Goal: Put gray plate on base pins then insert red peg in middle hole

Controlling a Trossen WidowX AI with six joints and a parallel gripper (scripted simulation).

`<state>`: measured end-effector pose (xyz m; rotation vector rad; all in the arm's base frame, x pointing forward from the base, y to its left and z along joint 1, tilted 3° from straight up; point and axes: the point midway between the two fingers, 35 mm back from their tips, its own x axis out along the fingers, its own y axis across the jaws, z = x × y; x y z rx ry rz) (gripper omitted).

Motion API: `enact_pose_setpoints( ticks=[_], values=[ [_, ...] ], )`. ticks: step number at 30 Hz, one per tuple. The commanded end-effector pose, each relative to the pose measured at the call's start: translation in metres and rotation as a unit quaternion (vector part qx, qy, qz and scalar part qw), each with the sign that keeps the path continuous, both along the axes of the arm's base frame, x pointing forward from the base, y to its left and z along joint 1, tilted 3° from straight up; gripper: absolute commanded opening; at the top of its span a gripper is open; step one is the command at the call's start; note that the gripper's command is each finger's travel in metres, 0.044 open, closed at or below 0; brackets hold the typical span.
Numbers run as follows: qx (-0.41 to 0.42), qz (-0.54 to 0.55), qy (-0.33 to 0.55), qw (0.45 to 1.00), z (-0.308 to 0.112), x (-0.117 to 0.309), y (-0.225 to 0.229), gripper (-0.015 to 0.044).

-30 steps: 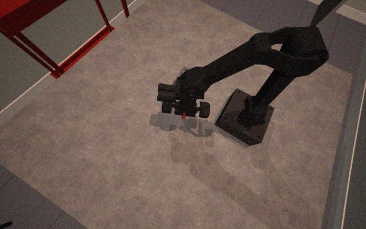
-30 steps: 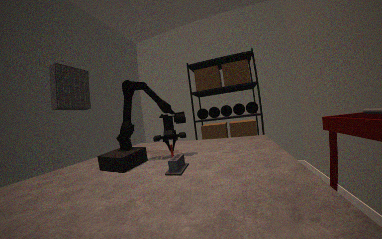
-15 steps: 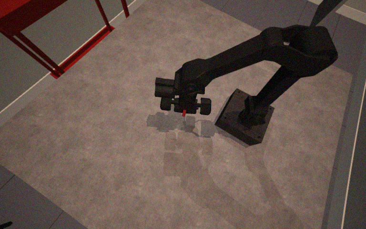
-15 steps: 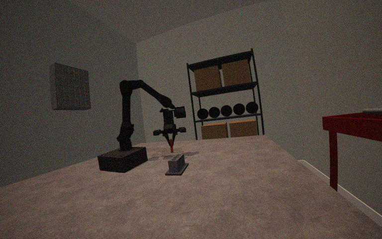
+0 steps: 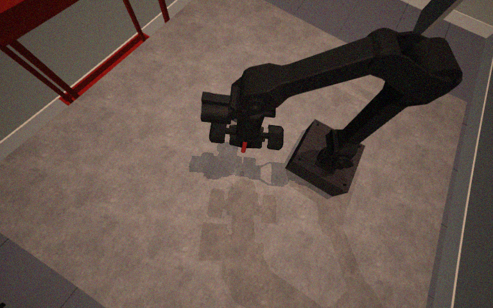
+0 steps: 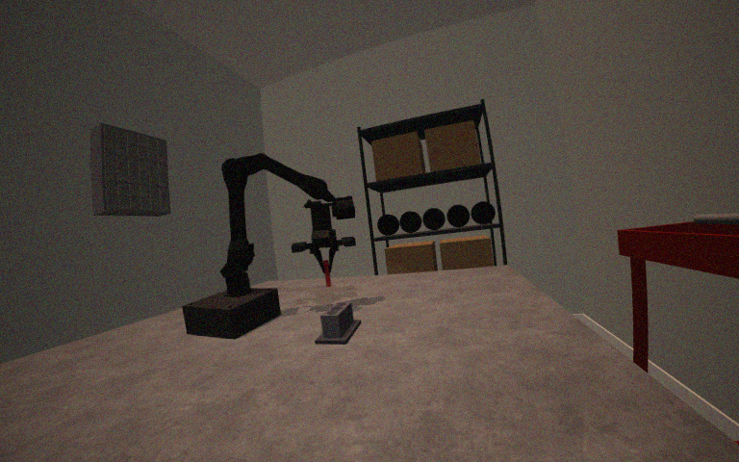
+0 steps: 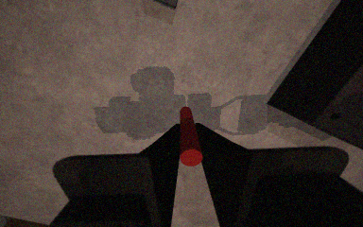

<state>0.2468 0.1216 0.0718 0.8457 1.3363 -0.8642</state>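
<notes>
My gripper [image 6: 326,270] [image 7: 187,128] is shut on the red peg [image 5: 244,147] [image 6: 327,281] [image 7: 189,142]. The peg stands nearly upright between the fingertips, with its lower end a little above the table. In the exterior view the gray plate [image 6: 337,323] sits upright on the base [image 6: 354,331], low and apparently flat. Its holes are too small to make out there, and the pins do not show. The arm hides plate and base in the top view. Only a dark corner of the base or plate shows at the wrist view's top edge.
The arm's dark mounting block [image 5: 312,156] [image 6: 228,316] [image 7: 340,109] stands to the right of the gripper in the wrist view. The arm's shadow falls on the tabletop [image 5: 127,217] [image 6: 436,381]. A red table [image 6: 675,244] and a shelf rack [image 6: 430,176] stand beyond it.
</notes>
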Motion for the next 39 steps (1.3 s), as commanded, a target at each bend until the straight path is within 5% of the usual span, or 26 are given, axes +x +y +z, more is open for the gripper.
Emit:
enact_pose_setpoints(
  ticks=[1, 39],
  values=[
    [-0.001, 0.001, 0.003, 1.000, -0.001, 0.003, -0.004, 0.0000],
    [0.002, 0.004, -0.002, 1.000, 0.009, 0.070, -0.082, 0.0000]
  ],
)
